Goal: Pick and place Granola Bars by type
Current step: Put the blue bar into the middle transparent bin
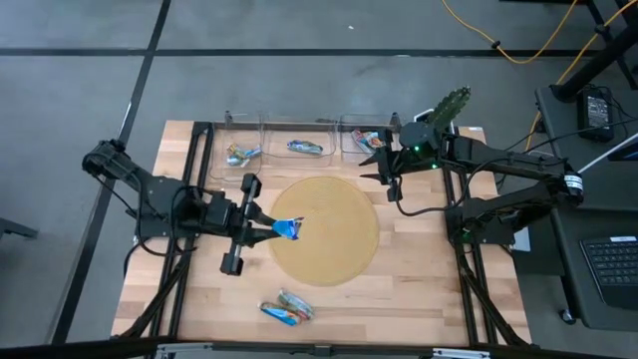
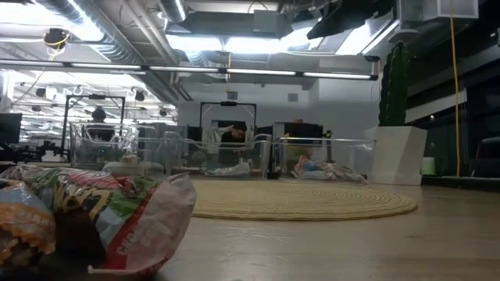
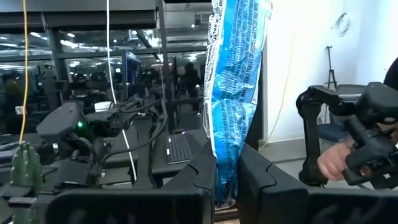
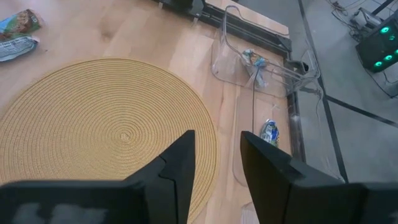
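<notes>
The left gripper (image 1: pixel 273 228) reaches in from the left, its fingers (image 3: pixel 202 177) closed on a blue granola bar (image 3: pixel 235 93). The right arm is bent across the far right side, its gripper (image 4: pixel 216 163) parted and empty.

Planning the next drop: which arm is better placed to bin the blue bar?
Left. Its claw already grips the blue bar over the mat; the right claw, open and empty, hovers by the bins.

A robotics laboratory in an open-plan office hall is shown. A wooden table (image 1: pixel 399 279) stands on grey floor, a laptop (image 1: pixel 608 261) at 3 o'clock. Exposed ceiling ducts (image 2: pixel 101 35), strip lights (image 2: pixel 234 72) and further test rigs (image 2: pixel 101 140) are seen beyond.
</notes>
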You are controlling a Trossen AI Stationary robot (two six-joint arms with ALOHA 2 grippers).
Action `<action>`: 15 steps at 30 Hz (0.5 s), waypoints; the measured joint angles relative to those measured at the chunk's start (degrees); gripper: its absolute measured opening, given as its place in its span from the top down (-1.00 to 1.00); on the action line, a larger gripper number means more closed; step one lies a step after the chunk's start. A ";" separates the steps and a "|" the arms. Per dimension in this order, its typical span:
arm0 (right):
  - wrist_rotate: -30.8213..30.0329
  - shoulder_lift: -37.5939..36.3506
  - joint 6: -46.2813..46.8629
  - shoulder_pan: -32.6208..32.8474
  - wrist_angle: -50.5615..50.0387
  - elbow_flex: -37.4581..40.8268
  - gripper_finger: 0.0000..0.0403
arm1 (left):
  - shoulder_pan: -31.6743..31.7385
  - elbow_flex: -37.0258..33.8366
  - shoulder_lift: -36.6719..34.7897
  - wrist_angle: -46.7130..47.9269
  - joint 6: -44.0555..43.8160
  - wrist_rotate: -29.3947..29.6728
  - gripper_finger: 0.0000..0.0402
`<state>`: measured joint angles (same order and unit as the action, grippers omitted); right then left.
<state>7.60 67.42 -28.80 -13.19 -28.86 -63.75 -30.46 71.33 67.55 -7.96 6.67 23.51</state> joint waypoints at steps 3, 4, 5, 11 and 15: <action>0.00 0.00 0.00 -0.02 0.00 0.00 0.35 | 0.09 0.00 0.00 -0.01 0.12 -0.02 0.91; 0.00 0.00 -0.02 -0.01 0.01 0.00 0.35 | 0.09 0.00 0.00 -0.01 0.12 0.23 0.91; 0.00 0.00 -0.01 -0.02 0.03 0.00 0.35 | 0.09 0.00 0.00 -0.01 0.12 0.65 0.91; 0.02 0.00 0.34 0.00 0.33 0.00 0.35 | 0.09 0.00 0.00 0.14 0.94 4.59 0.91; 0.07 0.00 3.09 -0.02 1.52 0.00 0.35 | 0.09 0.00 0.00 2.78 0.91 9.25 0.91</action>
<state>7.66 67.42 -25.71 -13.21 -27.34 -63.75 -30.37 71.33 67.55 -5.18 7.58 32.75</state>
